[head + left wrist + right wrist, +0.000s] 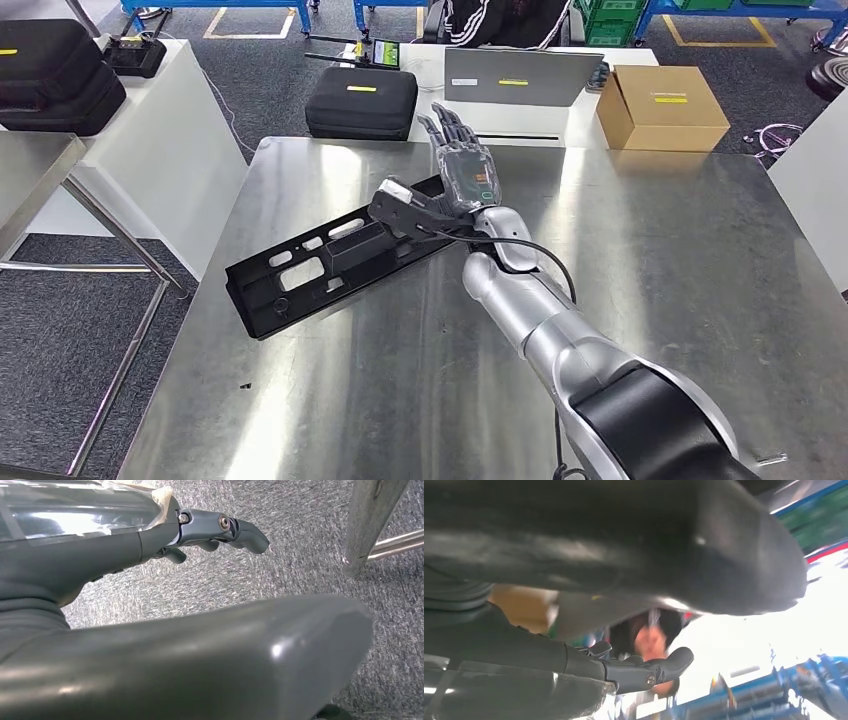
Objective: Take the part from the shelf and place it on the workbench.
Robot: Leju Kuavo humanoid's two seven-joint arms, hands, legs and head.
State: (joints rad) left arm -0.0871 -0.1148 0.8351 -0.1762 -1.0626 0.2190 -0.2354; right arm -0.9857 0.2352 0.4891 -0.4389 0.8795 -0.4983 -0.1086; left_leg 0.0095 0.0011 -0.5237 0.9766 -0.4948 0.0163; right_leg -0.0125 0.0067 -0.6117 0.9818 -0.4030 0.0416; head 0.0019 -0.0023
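While the black part (335,258) lies flat on your steel workbench (650,300), left of frame centre, nothing grips it.
Your right hand (462,155) hovers above its upper-right end, fingers straight and spread; your left hand (150,535) hangs over carpet, fingers loosely curled, holding nothing.

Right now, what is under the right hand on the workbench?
The far end of the black part runs under the right hand, lying flat on the steel workbench. The hand and wrist cover that end, but the fingers are clear of the part.
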